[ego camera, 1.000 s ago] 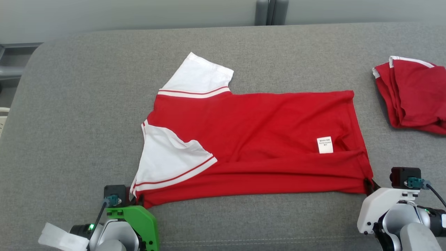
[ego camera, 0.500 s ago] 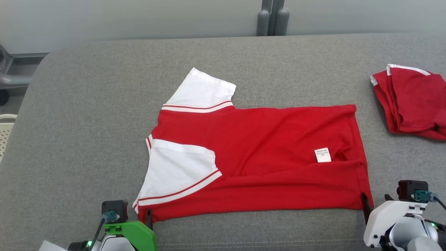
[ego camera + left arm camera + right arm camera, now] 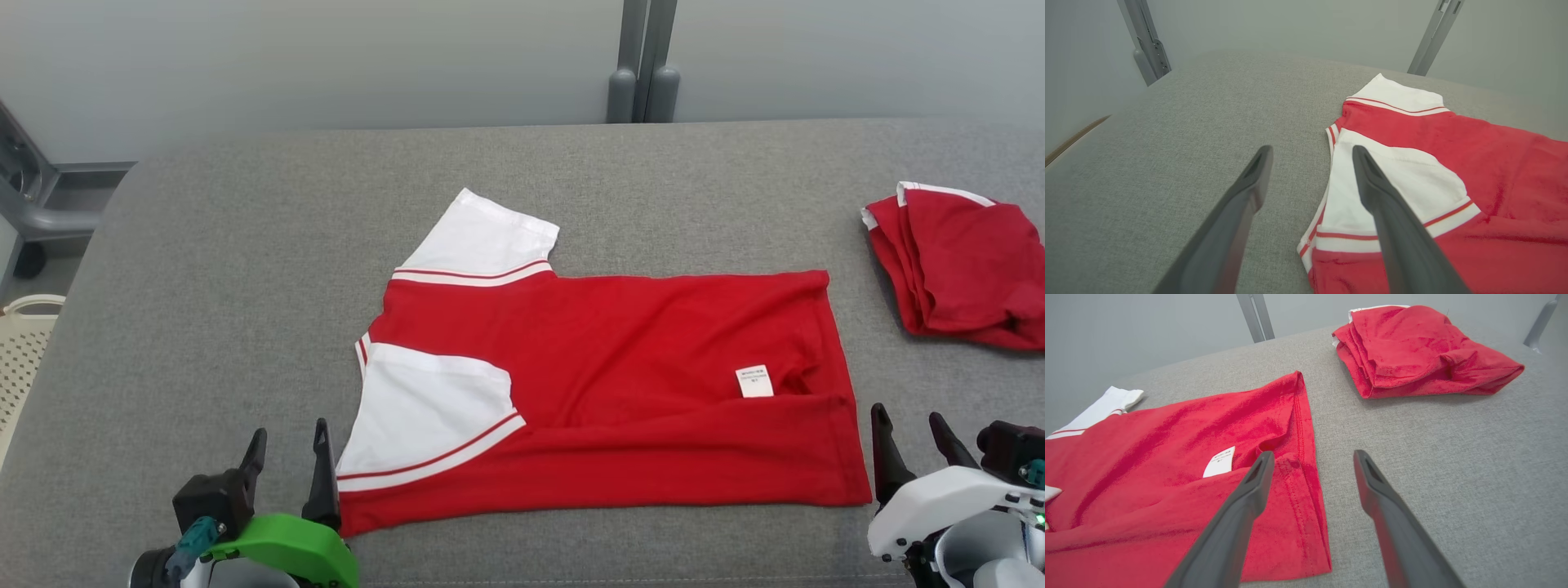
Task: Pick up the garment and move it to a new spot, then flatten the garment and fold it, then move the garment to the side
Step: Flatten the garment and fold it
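Note:
The garment [image 3: 620, 359] is a red T-shirt with white sleeves, lying flat on the grey padded table [image 3: 245, 269] with its near long edge folded over toward the middle. One white sleeve [image 3: 433, 416] lies folded onto the body, the other [image 3: 482, 241] sticks out at the back. A white label [image 3: 753, 381] shows near the hem. My left gripper [image 3: 290, 437] stands open just off the shirt's near left corner; the left wrist view shows the gripper [image 3: 1310, 153] raised with nothing between its fingers. My right gripper [image 3: 908, 420] is open beside the near right hem corner [image 3: 1314, 555].
A second red garment [image 3: 963, 265] lies bundled at the table's right edge, also in the right wrist view as a folded red garment [image 3: 1412, 351]. A pale perforated basket [image 3: 20, 351] stands off the table's left. Grey metal posts [image 3: 641, 65] rise behind the table against the wall.
Both grippers have opened and let go of the shirt's near corners, then risen. The camera has tilted, shifting the whole scene downward in the picture.

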You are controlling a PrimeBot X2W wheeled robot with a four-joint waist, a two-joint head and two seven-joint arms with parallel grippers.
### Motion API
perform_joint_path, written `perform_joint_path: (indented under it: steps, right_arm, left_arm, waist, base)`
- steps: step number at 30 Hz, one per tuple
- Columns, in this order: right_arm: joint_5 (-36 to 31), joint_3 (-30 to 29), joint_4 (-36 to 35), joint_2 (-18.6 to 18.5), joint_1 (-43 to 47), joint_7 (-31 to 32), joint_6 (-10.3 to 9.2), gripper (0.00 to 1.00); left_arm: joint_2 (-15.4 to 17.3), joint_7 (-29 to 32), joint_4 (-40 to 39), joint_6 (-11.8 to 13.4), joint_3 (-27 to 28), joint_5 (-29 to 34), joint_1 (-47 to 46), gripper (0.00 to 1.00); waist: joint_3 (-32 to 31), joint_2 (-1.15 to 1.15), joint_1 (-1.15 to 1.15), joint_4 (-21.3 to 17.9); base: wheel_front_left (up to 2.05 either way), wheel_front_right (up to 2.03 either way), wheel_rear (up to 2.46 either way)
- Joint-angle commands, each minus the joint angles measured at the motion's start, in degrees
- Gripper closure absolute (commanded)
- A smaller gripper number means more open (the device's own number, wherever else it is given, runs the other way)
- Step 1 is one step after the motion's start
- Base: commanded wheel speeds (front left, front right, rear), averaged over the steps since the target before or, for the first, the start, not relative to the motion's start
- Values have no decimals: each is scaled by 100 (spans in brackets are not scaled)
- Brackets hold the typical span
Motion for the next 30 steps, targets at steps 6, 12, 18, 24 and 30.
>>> perform_joint_path:
  steps: [6, 12, 18, 24, 30]
  right_arm:
    - [291, 257, -87, -12, 174, -678, -8, 0]
    - [342, 788, -244, -13, 170, -1078, -8, 0]
    - [180, 1332, -361, -15, 138, -1281, -8, 0]
    - [-17, 1560, -206, -17, -52, -1336, -8, 0]
    - [-371, 1612, 114, -15, -243, -1298, -8, 0]
  left_arm:
    - [-144, -411, -305, -221, 231, 205, 254, 0]
    - [-340, -438, -638, -358, 776, 519, 494, 0]
    - [-309, -436, -780, -758, 1237, 965, 791, 0]
    - [-250, -436, -418, -1030, 1355, 1161, 644, 0]
    - [-381, -435, -31, -1165, 1544, 1046, 401, 0]
  waist:
    - [-316, 0, 0, 54]
    - [-433, 0, 0, 101]
    - [-508, 0, 0, 160]
    - [-442, 0, 0, 224]
    - [-357, 0, 0, 267]
  base:
    - [0, 0, 0]
    - [0, 0, 0]
    - [0, 0, 0]
    - [0, 0, 0]
    - [0, 0, 0]
